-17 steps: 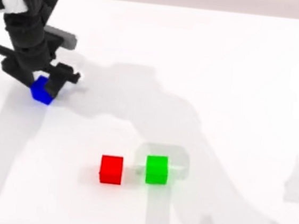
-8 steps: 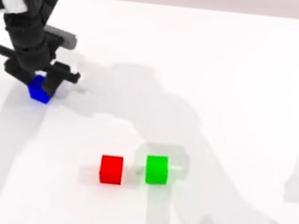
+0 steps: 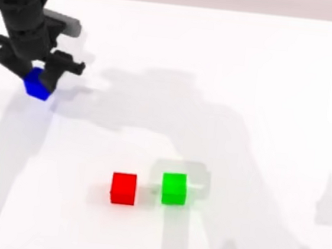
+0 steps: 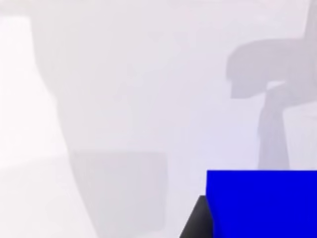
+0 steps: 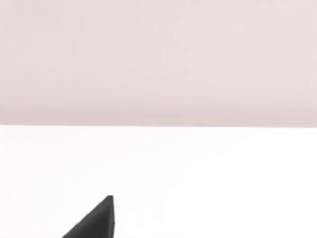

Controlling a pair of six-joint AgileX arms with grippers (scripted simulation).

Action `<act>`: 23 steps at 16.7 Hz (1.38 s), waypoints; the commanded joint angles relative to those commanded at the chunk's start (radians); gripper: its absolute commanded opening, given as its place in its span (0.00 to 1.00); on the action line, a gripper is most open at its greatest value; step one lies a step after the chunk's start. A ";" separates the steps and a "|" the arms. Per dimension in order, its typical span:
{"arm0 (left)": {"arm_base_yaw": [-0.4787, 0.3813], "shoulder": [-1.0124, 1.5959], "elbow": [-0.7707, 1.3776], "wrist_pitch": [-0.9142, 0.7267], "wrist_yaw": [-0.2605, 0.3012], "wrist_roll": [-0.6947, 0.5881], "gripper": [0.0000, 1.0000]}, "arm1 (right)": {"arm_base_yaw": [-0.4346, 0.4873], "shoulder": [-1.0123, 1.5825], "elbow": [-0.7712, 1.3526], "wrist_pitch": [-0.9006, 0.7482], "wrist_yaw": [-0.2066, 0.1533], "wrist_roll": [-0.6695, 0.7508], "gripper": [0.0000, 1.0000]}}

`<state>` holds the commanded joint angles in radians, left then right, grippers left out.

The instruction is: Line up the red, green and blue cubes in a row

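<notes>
Your left gripper holds the blue cube near the table's far left corner, its fingers closed narrow on the cube's sides. In the top view the cube shows just below the gripper body, tilted relative to the table edges. The left wrist view shows the cube filling the near corner of the frame with one dark finger against its side, and bare table beyond it — judge the cube to be lifted clear of the surface, though the views do not confirm the gap.

The red cube and the green cube already sit side by side toward the middle of the near edge, close together but not touching, red on the left. They form the start of the row.

The step in hand is the transport of the blue cube to that row. The next move calls for you to:

- carry the cube toward the near edge and to the right, well across the open table;
- square it to the other two before lowering;
- set it down in line with them — beside the green cube, on its right, to make the row red, green, blue — without nudging either one.

Your right arm is parked out of the top view; its wrist view shows only one dark finger tip over bare table, so you cannot tell its finger state.
</notes>
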<state>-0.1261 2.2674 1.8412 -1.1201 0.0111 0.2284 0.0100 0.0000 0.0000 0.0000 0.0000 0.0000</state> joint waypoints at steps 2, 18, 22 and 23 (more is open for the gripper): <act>0.006 -0.019 0.045 -0.060 0.000 -0.002 0.00 | 0.000 0.000 0.000 0.000 0.000 0.000 1.00; -0.390 0.090 0.260 -0.199 -0.017 -0.550 0.00 | 0.000 0.000 0.000 0.000 0.000 0.000 1.00; -0.618 0.137 0.354 -0.262 -0.024 -0.907 0.00 | 0.000 0.000 0.000 0.000 0.000 0.000 1.00; -0.667 0.142 0.374 -0.273 -0.026 -0.975 0.00 | 0.000 0.000 0.000 0.000 0.000 0.000 1.00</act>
<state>-0.7933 2.4095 2.2154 -1.3930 -0.0150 -0.7471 0.0100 0.0000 0.0000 0.0000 0.0000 0.0000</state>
